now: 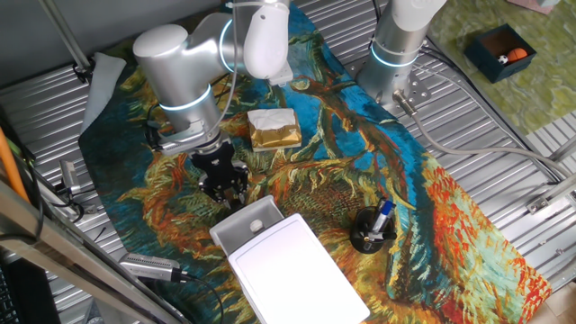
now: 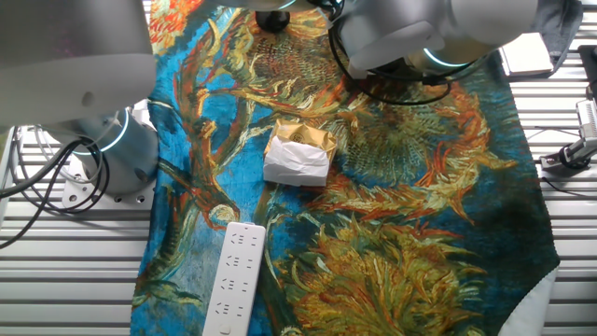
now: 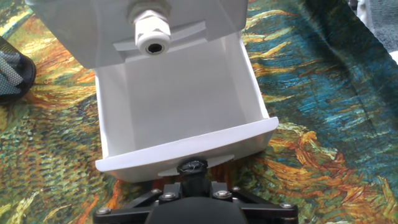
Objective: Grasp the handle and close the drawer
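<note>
A painted cloth [image 1: 432, 180] in blues, golds and oranges covers most of the slatted metal table [image 1: 504, 117]. The silver arm [image 1: 184, 67] bends in from about ten o'clock in one fixed view, its wrist pointing down toward the middle of the cloth. A second grey robot base [image 1: 400, 40] stands at one o'clock.

The white flat-topped box [image 1: 297, 270] lies at six o'clock in that view, angled across the cloth. The drawer [image 1: 247, 223] sticks out of its upper-left end, pulled partly open; in the hand view its empty white tray [image 3: 180, 106] fills the middle, front lip toward the camera. The box does not show in the other fixed view.

The gripper [image 1: 225, 184] hangs just beside the drawer's front edge, at about eleven o'clock from it. In the hand view only its black body shows at six o'clock, close against the drawer's lip. The fingers are nearly closed, but I cannot tell whether they have hold of anything.

A tan-and-white block [image 1: 274, 129] sits near the middle of the cloth, at twelve o'clock from the drawer and well apart from it. A white power strip [image 2: 235, 278] lies at seven o'clock in the other fixed view. A black holder [image 1: 371, 236] with a blue-tipped pen [image 1: 384, 211] stands at three o'clock from the drawer.
</note>
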`<action>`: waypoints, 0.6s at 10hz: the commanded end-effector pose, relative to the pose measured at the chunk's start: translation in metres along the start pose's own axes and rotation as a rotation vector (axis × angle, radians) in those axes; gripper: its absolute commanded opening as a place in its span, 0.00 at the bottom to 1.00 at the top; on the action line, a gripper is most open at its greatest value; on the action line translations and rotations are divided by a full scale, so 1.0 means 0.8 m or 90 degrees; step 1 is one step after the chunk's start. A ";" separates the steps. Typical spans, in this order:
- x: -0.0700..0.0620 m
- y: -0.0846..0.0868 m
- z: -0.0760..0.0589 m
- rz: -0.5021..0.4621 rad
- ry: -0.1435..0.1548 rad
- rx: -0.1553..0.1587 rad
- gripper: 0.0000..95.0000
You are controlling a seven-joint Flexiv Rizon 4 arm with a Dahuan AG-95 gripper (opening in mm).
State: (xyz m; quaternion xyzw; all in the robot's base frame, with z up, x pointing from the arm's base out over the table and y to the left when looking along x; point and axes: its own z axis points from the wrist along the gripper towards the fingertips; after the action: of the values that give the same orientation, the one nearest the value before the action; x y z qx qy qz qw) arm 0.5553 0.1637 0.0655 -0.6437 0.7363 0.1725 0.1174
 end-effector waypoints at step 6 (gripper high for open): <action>-0.006 0.000 0.003 0.002 -0.003 0.000 0.00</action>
State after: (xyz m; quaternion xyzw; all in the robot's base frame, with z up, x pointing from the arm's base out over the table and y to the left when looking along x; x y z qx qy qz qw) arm 0.5561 0.1691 0.0654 -0.6426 0.7369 0.1732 0.1185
